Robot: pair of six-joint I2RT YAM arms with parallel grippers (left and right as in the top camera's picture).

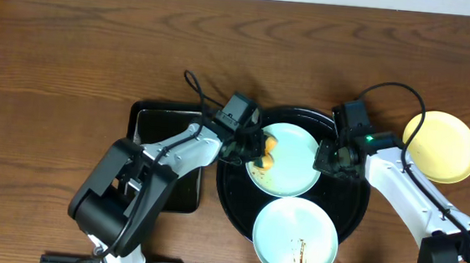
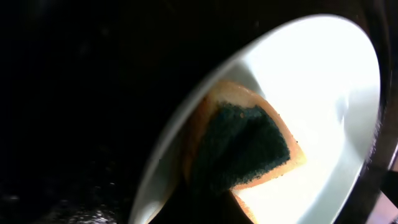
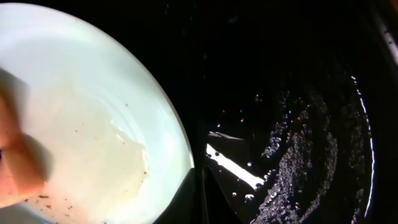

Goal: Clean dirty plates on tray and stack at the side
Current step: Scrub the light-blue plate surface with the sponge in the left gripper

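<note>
1. The yellow plate sits on the table off to the right, well apart from the tray. It looks clean, so I'd count that one as done.
2. The upper blue plate is on the far side of the tray and is the one being worked on. The left gripper is clamped on the sponge and presses it onto the plate's left part. Up close there's a faint brownish film and some specks, so it's not finished.
3. The right gripper has its fingers together right at that plate's right edge. It might be pinning the rim to steady it, but the wrist view doesn't settle it.
4. The lower blue plate, on the near side of the tray, has a brown sauce streak and nothing near it. Untouched, by the look of it.
5. So roughly one of three is cleaned, one is midway and one is to go. There's no real stack yet, just the lone yellow one.
</note>
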